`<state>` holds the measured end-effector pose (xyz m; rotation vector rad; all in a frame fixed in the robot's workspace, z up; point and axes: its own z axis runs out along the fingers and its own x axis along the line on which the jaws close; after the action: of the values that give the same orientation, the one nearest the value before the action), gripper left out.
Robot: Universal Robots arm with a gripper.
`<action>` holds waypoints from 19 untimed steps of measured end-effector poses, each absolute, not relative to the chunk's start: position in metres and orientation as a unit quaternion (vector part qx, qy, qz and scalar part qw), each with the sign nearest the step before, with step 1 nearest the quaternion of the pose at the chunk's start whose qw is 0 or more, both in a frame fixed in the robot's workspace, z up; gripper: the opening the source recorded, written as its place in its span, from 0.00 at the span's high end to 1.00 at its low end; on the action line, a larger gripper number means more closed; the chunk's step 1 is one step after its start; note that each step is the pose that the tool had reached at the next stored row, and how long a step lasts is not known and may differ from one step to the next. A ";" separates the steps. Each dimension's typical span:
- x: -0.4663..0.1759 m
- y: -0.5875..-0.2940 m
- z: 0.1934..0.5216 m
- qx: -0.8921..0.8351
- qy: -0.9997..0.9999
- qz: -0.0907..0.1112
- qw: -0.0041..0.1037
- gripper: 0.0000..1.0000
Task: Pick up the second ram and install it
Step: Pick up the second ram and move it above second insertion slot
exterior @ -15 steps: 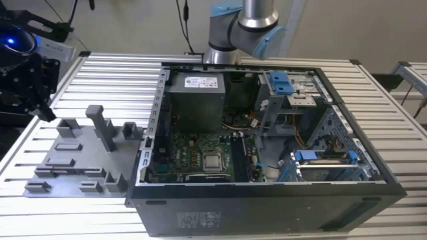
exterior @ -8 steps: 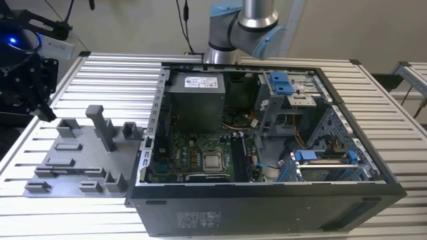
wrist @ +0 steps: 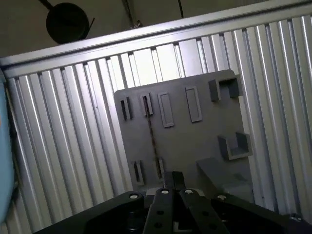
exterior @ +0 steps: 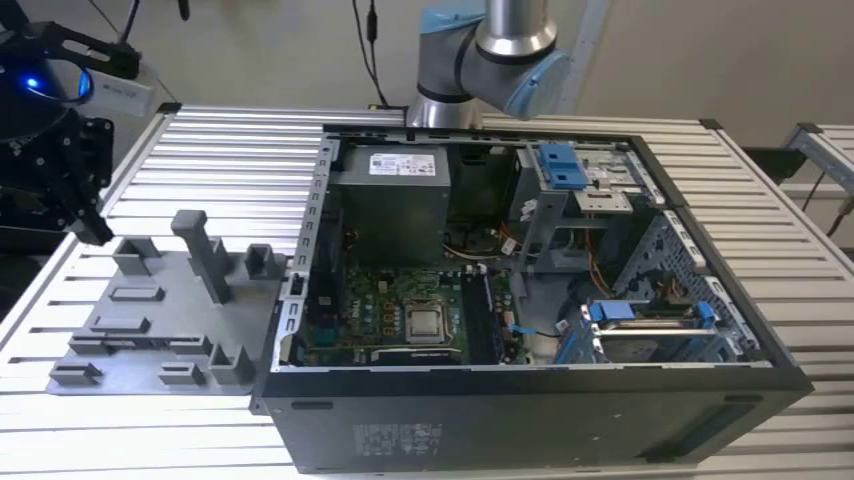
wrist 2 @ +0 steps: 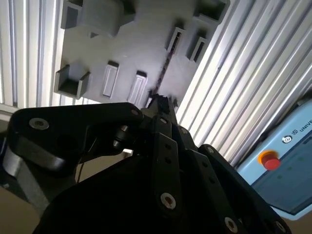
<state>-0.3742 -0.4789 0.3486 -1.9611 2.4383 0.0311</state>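
Ribbed table carries a grey tray holding the second ram edge-on beneath the gripper, whose jaws are together.

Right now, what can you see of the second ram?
The ram shows edge-on in both wrist views as a thin dark line. It stands on its long edge in the grey tray, each end in a narrow slot; the slot pair beside it is empty. Colour and chips cannot be made out. The gripper is lined up over it; they are not touching.
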 end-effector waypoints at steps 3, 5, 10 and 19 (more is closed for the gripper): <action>-0.374 -0.479 0.347 -0.648 0.762 0.010 0.006 0.89; -0.374 -0.479 0.347 -0.661 0.751 0.010 0.006 0.89; -0.374 -0.479 0.347 -0.663 0.749 0.010 0.006 0.89; -0.374 -0.479 0.347 -0.663 0.749 0.010 0.006 0.64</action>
<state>-0.3742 -0.4789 0.3467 -2.0746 2.3436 0.0319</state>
